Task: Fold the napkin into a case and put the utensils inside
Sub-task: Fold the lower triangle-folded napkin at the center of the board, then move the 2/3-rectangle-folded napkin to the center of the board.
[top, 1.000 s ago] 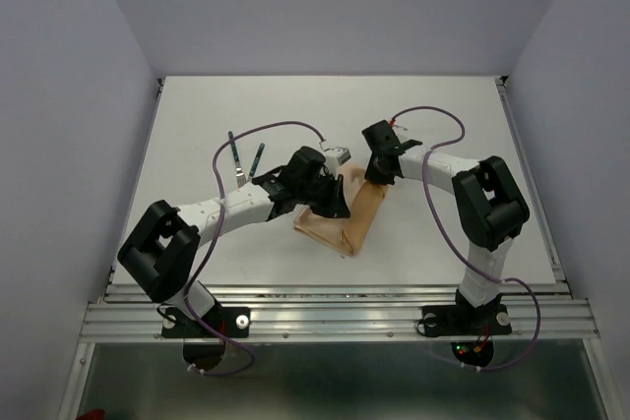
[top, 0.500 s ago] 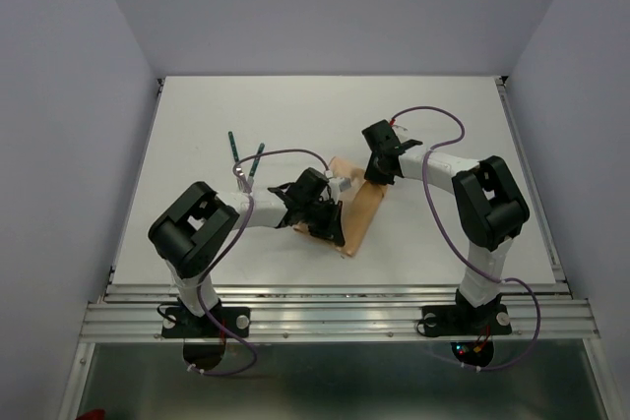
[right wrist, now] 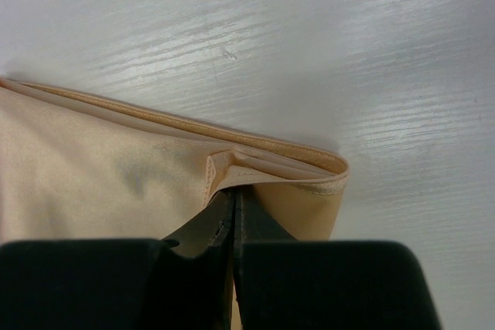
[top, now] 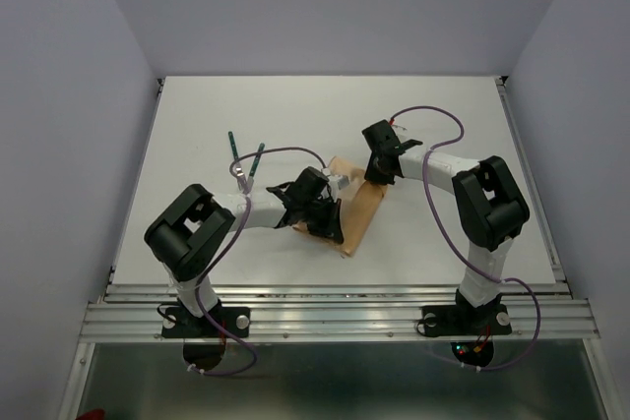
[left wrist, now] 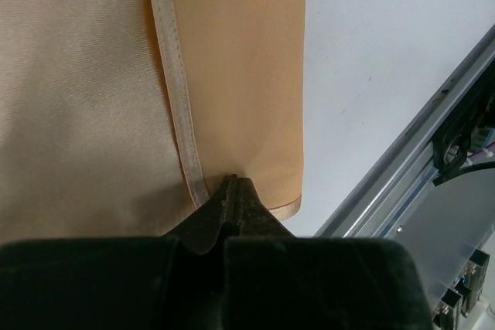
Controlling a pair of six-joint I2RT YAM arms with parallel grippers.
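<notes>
Toward the left rear of the white worktop [top: 197, 233], two utensils [top: 235, 157] with thin dark green handles are lying close together in a narrow V. Their silvery ends are pointing toward the near edge, well apart from the cloth. Whether either is a fork is too small to tell.

Just right of them, the left arm [top: 258, 209] is reaching low across the worktop toward the middle, with a purple cable looping over it. The left pincer [left wrist: 232, 183] is sitting with its tips pressed together, pushing down on the napkin [top: 362, 206] right at a pale hemmed edge, close to the cloth's near corner. In the left wrist view a darker peach strip is lying beside a paler layer, and the hem is running between them.

The napkin is lying flat in the middle of the worktop as a broad piece with one side folded over in a band, slanting from near-left to far-right between the two pincers. At its far end the right pincer [right wrist: 234, 191] is gripping with its tips together, biting a small tuck at a folded corner where several hemmed layers are lying one on another. The right arm [top: 463, 179] is bending in from the right side, its elbow standing above bare worktop.
</notes>
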